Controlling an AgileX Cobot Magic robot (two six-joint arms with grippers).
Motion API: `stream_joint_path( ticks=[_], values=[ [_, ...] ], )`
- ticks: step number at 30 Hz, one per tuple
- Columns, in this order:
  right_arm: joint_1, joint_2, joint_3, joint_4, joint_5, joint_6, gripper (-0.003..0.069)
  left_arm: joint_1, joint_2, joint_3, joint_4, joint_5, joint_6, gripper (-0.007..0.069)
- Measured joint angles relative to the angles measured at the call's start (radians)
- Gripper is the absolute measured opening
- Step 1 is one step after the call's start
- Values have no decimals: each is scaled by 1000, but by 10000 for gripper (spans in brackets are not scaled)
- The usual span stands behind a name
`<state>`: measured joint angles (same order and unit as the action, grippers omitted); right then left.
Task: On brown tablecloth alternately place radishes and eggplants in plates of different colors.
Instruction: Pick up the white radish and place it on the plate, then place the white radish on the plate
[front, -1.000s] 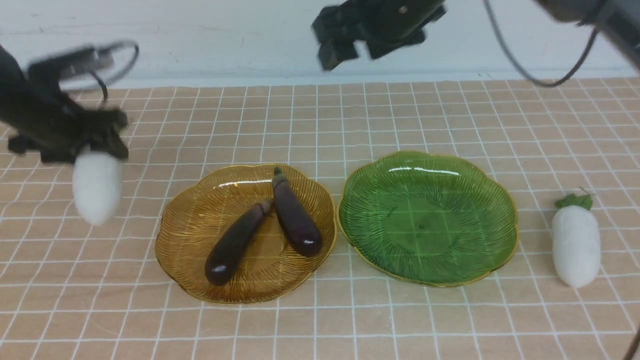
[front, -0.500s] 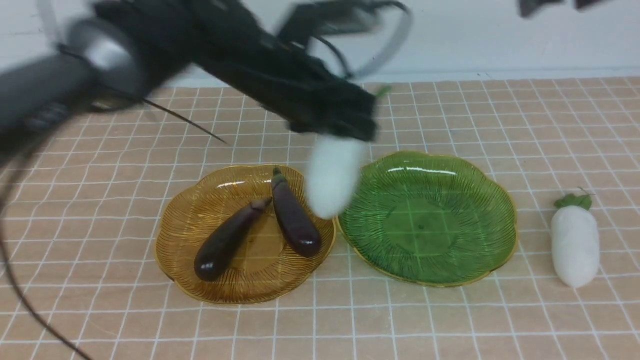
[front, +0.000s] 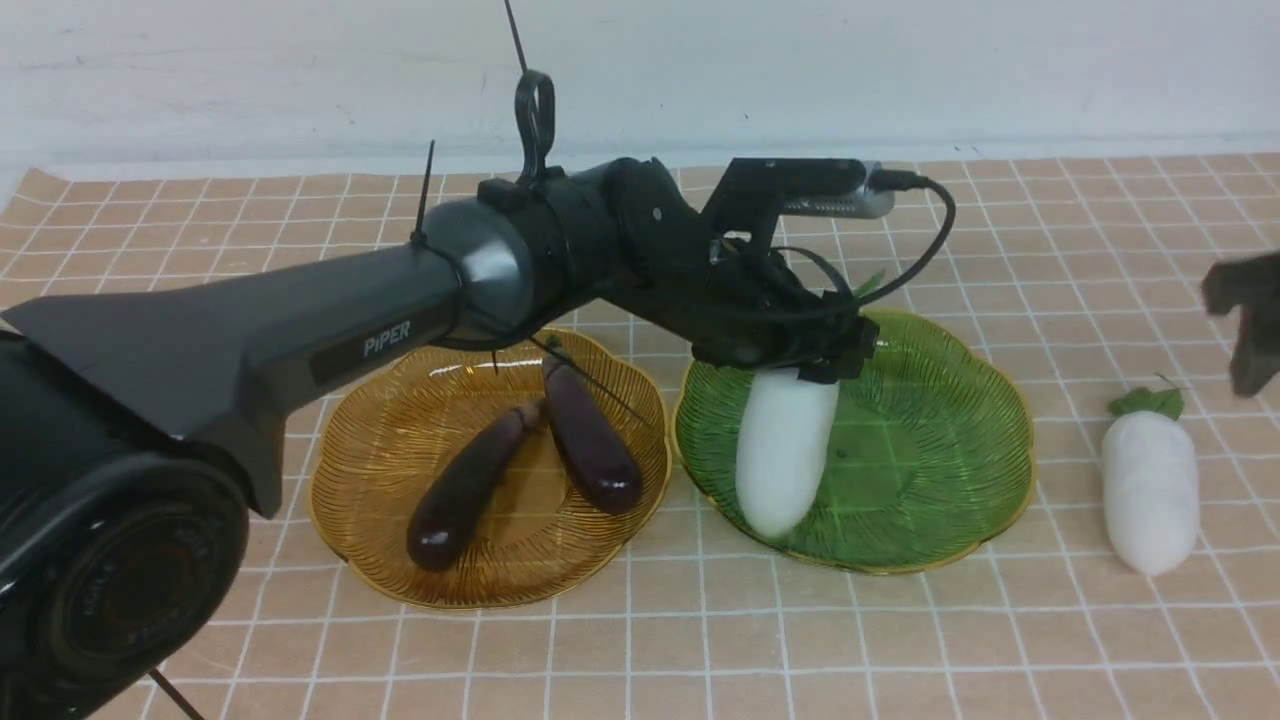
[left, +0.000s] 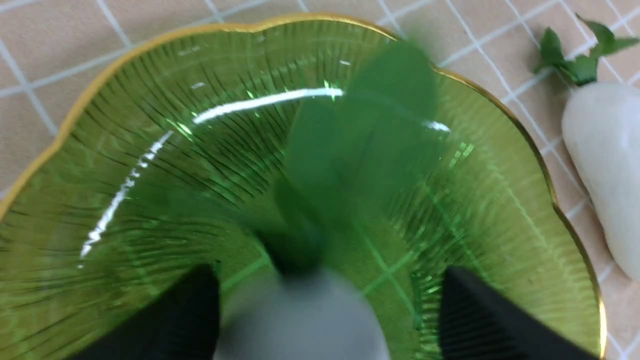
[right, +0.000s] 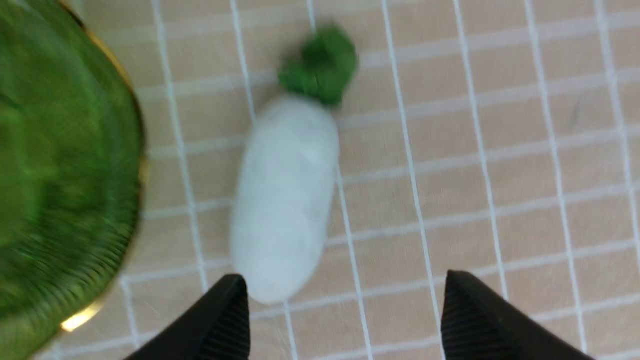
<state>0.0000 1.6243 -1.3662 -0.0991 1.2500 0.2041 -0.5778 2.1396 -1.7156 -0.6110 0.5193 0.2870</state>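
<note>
On the brown tablecloth (front: 900, 640), the left gripper (front: 785, 365), jaws slack, stands a radish (front: 782, 450) in the green plate (front: 950, 450), away from the eggplants (front: 590, 440); the right gripper (right: 342, 277) gapes empty over the other radish (right: 285, 200).

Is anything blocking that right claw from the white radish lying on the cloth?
Nothing visible. The right gripper stands open over the brown tablecloth, the radish lying just ahead; the green plate sits off to the side.

front view high, facing forward; wrist views close, downward, sharing green plate (left: 125, 165).
</note>
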Motion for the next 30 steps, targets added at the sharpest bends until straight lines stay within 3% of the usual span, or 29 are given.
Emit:
stream_joint_path(
  ticks=[4, 9, 13, 16, 19, 22, 30],
  values=[
    [0, 45, 19, 25, -61, 15, 467, 1, 1, 0, -5, -6, 0, 619],
    [0, 128, 19, 32, -164, 32, 467, 21, -23, 1, -5, 37, 0, 643],
    [-3, 206, 19, 32, -218, 43, 467, 71, -104, 1, -3, 107, 0, 522],
    [-6, 279, 19, 38, -246, 45, 467, 143, -203, 0, 13, 209, 0, 253],
    [-6, 327, 14, 78, -267, 49, 468, 194, -259, 0, 61, 293, 2, 48],
    [-6, 340, 4, 99, -261, 39, 471, 216, -278, 0, 95, 373, 2, 0],
    [-11, 349, -21, 110, -228, -1, 442, 219, -278, 0, 123, 449, 1, -3]
  ],
)
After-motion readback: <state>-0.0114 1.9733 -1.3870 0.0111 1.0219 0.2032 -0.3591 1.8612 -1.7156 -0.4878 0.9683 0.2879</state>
